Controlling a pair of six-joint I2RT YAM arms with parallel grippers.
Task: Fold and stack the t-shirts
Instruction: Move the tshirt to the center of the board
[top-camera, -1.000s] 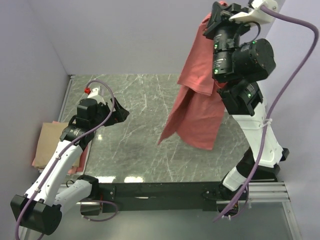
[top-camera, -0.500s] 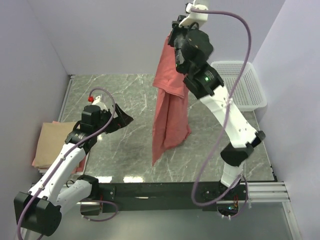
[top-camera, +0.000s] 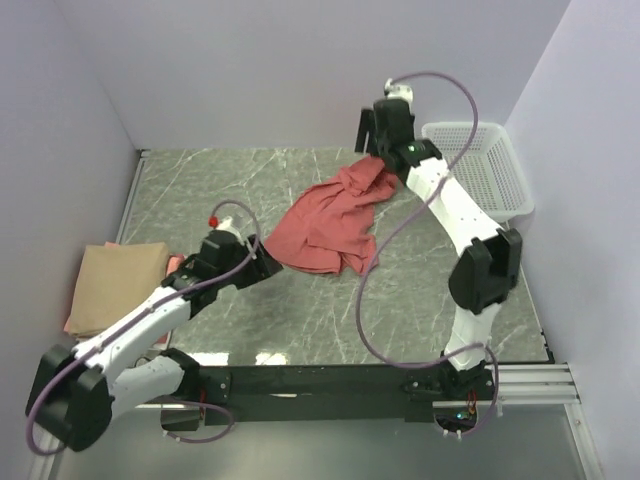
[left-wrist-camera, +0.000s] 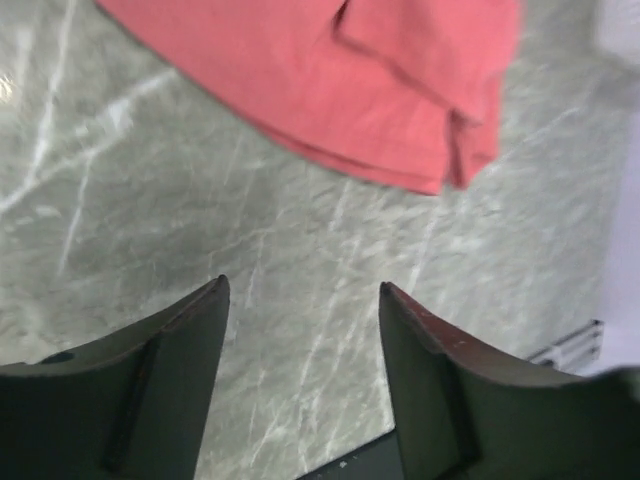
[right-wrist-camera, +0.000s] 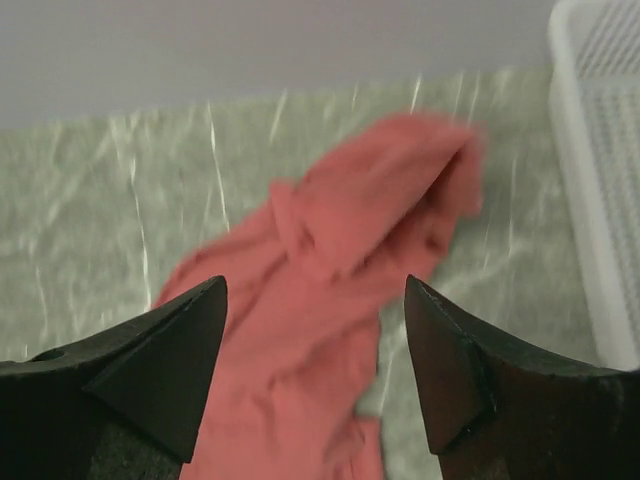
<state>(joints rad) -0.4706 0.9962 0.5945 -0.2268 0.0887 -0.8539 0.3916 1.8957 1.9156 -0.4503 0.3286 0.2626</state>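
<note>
Salmon-red t-shirt is lying in a crumpled heap around the middle of the marble table. It's not flat at all: one end is bunched up toward the far right and the wider part is spread out toward the near left.

Right gripper hangs over the far end of that heap. On the right wrist cam its fingers are spread wide with nothing between them, and the shirt is down on the table below, a bit blurry. The white mesh basket sits off to the right of it, apart from the shirt.

Left gripper is low, just beside the near-left edge of the shirt. Its wrist cam shows both fingers parted and gripping nothing, just bare marble between them, with the shirt's hem a little ahead of the tips, not touching.

Tan-beige shirt is folded by the left edge of the table, well apart from the red one, with a strip of pink cloth showing at its right edge.
</note>
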